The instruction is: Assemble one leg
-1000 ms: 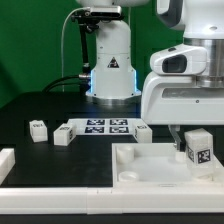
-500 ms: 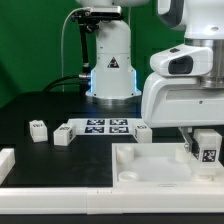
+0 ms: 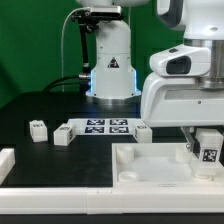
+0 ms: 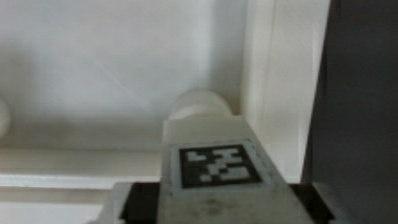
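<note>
Clamping the leg, jaws leave its checkered marker tag visible.

Exterior view: low, near desk level, facing the far arm base. Wrist view: close, downward; both share leg, panel corner.

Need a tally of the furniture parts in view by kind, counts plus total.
Legs: 4, held leg in the gripper, loose legs on the table
White panel: 1
Total: 5
</note>
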{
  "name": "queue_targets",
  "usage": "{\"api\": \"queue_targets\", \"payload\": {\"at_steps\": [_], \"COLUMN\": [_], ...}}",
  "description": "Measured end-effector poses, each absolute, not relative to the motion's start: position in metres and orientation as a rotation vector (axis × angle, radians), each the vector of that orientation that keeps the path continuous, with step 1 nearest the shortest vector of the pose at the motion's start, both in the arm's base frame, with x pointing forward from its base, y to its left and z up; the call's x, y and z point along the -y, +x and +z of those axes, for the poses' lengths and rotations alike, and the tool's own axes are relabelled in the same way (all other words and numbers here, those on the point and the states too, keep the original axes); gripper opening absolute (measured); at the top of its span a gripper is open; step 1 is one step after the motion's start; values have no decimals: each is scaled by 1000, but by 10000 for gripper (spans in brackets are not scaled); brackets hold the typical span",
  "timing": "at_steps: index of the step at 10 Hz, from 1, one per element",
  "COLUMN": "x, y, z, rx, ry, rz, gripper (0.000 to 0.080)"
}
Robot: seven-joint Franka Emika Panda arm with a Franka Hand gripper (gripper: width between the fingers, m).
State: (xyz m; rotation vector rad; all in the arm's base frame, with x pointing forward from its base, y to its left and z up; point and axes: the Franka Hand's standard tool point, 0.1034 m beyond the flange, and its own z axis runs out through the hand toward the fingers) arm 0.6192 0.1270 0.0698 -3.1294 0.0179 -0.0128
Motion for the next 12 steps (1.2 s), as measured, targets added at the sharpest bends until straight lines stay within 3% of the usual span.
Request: {"api": "queue_targets", "payload": {"at_steps": [7,10,12], "x": [-127,-127,-127], "y": [621,622,622], "z": [68,68,68], "rx": [-1501,-1791,-1719], "ry": [-2737,-2529,-2579], "rz": [-49,-18,-20], "gripper": [290,291,305]}}
